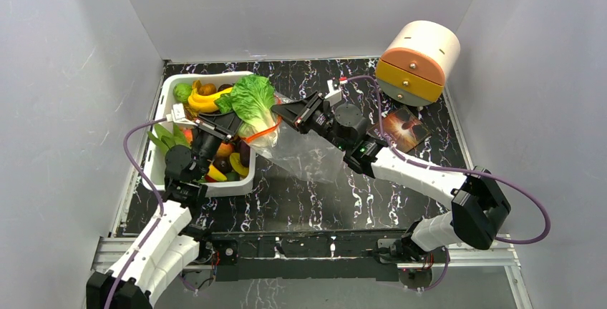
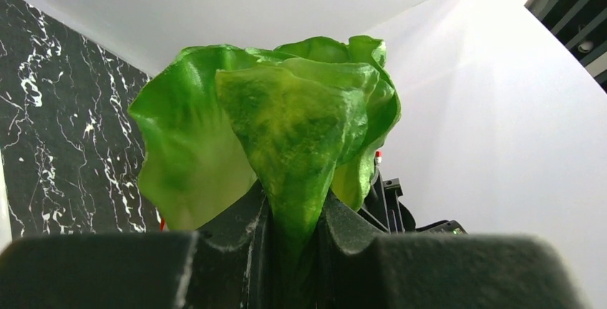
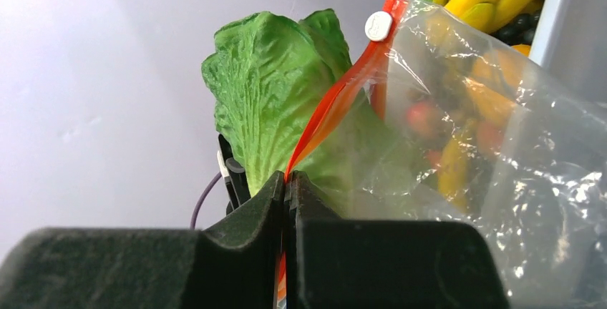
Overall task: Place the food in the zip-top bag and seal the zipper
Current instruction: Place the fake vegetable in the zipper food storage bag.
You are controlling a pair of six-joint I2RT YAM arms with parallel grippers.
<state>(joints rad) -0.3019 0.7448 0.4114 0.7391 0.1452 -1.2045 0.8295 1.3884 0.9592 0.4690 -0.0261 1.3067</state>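
Note:
A leafy green lettuce (image 1: 252, 100) hangs in the air over the right edge of the white tub (image 1: 166, 91), with my left gripper (image 1: 235, 126) shut on one of its outer leaves. In the left wrist view the lettuce (image 2: 286, 123) rises straight out of the left gripper (image 2: 293, 216). My right gripper (image 1: 279, 111) is shut on the zipper (image 1: 263, 134) of the clear zip-top bag (image 1: 304, 150), holding the mouth up beside the lettuce. In the right wrist view the right gripper (image 3: 288, 180) pinches the zipper (image 3: 336, 98), and the lettuce (image 3: 272, 87) stands just behind it. More food, with bananas (image 1: 204, 100), fills the tub.
A round orange and yellow drawer unit (image 1: 419, 62) stands at the back right. A dark brown printed packet (image 1: 404, 129) lies in front of it. White walls close in the black marbled table (image 1: 315, 202) on three sides. The zipper's white slider (image 3: 378, 26) sits at the strip's upper end.

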